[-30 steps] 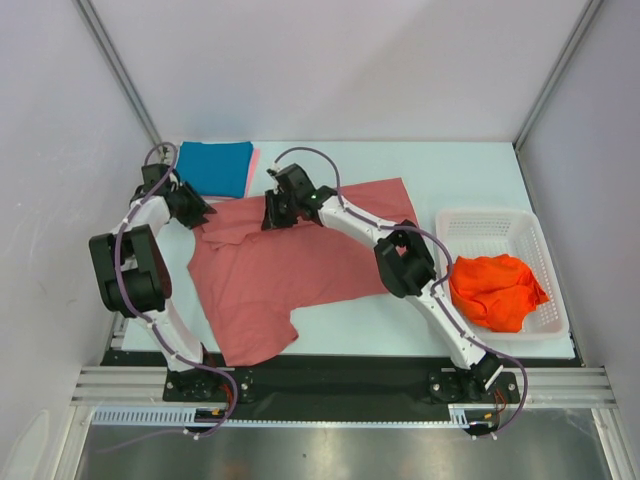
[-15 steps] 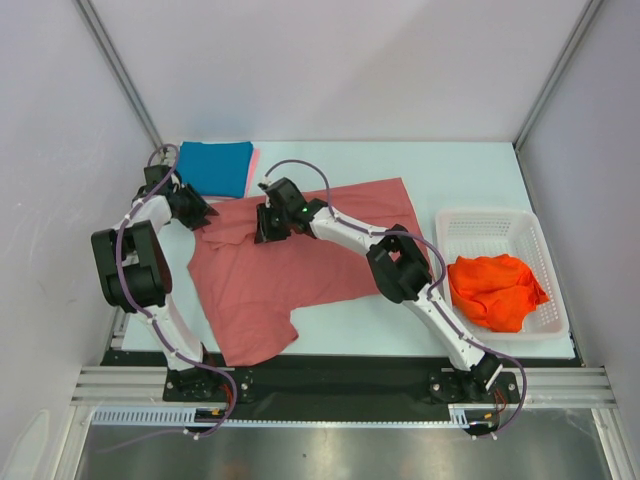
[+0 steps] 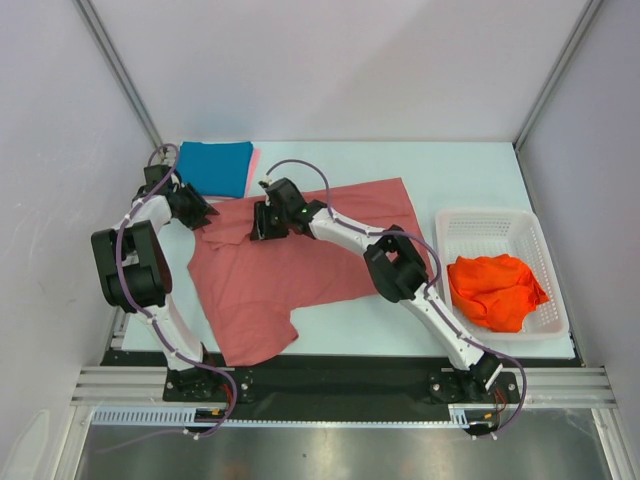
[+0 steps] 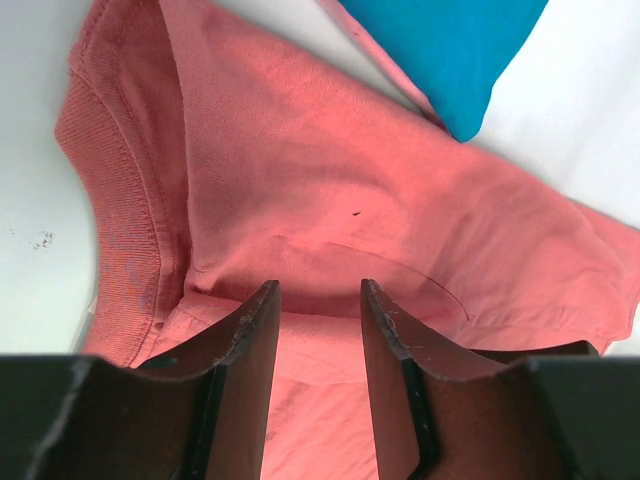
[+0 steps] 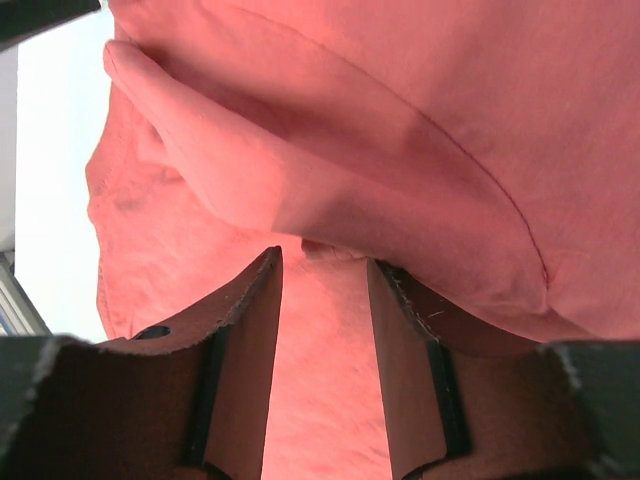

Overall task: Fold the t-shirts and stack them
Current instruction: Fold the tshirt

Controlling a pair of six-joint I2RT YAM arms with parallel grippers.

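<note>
The dusty salmon-red t-shirt (image 3: 300, 262) lies spread across the middle of the table, its upper left part bunched. My left gripper (image 3: 201, 214) is at its far-left edge, jaws apart and low over the cloth (image 4: 330, 180), nothing gripped. My right gripper (image 3: 258, 226) is over the bunched part near the collar, jaws apart, with a raised fold (image 5: 300, 170) just past the fingertips. A folded teal-blue t-shirt (image 3: 215, 167) lies at the back left on a light pink one (image 3: 254, 163); its corner also shows in the left wrist view (image 4: 455, 50). A bright orange-red t-shirt lies in the basket.
The white lattice basket (image 3: 490, 221) stands at the right edge of the table. Bare table (image 3: 450, 170) shows behind the shirt. Grey walls close in on the left, back and right. The black rail with the arm bases (image 3: 330, 380) runs along the near edge.
My right gripper has moved left and a little nearer over the salmon-red shirt, toward the left gripper. The left gripper has hardly moved.
</note>
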